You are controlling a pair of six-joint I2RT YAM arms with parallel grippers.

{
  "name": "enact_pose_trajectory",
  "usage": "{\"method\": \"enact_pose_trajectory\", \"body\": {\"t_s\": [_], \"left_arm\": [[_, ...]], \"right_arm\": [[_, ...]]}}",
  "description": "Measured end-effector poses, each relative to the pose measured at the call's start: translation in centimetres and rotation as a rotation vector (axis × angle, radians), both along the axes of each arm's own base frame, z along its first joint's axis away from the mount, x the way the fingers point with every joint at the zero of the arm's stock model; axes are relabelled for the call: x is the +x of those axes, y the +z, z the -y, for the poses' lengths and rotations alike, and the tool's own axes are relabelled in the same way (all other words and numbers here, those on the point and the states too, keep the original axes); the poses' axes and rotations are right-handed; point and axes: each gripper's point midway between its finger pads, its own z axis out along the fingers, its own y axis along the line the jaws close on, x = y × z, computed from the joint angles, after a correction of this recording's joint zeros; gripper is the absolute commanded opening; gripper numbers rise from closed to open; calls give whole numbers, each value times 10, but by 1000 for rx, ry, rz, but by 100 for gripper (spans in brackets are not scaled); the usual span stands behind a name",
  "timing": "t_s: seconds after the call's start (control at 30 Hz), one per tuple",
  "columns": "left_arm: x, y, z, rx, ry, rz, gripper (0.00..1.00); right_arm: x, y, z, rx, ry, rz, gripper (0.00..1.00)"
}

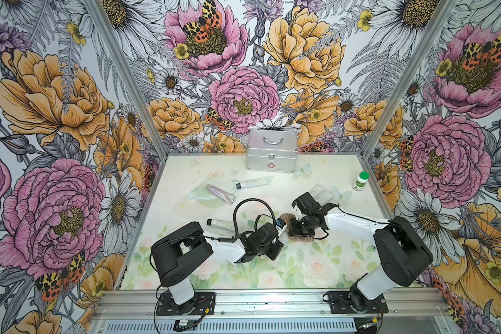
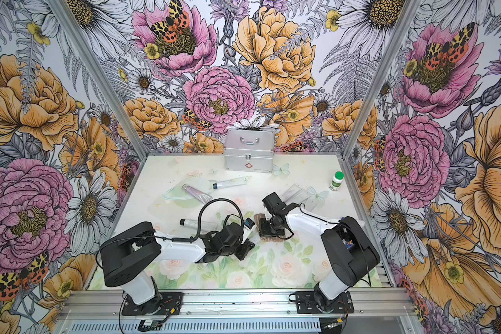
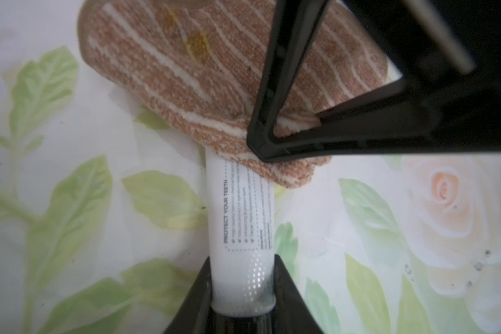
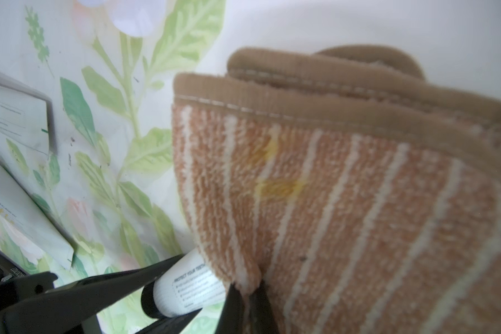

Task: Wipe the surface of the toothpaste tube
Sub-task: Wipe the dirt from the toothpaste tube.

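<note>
Right gripper point(image 4: 245, 289): jaws pinched shut on a fold of a brown striped towel point(image 4: 330, 202). Just beside its fingertips, toward the left arm, the towel lies over the far end of a white toothpaste tube point(image 3: 240, 208), touching it. The tube's long axis runs straight out from the left gripper point(image 3: 242, 274), whose jaws are clamped on the tube's near end, over the floral table point(image 3: 70, 115). The next wiping stroke would likely run along the tube's length, toward the left gripper, with the right arm carrying the cloth.
</note>
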Motion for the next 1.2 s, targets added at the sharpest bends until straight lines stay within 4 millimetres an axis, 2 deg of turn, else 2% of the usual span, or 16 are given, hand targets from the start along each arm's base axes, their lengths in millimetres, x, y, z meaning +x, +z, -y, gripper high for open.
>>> {"method": "enact_pose_trajectory", "body": {"t_s": [0.33,0.63,0.87,1.07,1.2], "left_arm": [[4,1,-1,-11,10,6,26],[4,0,-1,-8,11,5,26],[4,0,-1,-8,11,4,26],[3,0,-1,-7,9,6,26],[3,0,0,0,12,18,25]], "right_arm": [[27,-11,30,-17,-84,-28,0],[23,-7,20,-30,-61,-18,0],[4,0,-9,-16,3,-12,0],[10,-2,-3,-2,-21,-34,0],[30,-6,15,-3,-77,-42,0]]}}
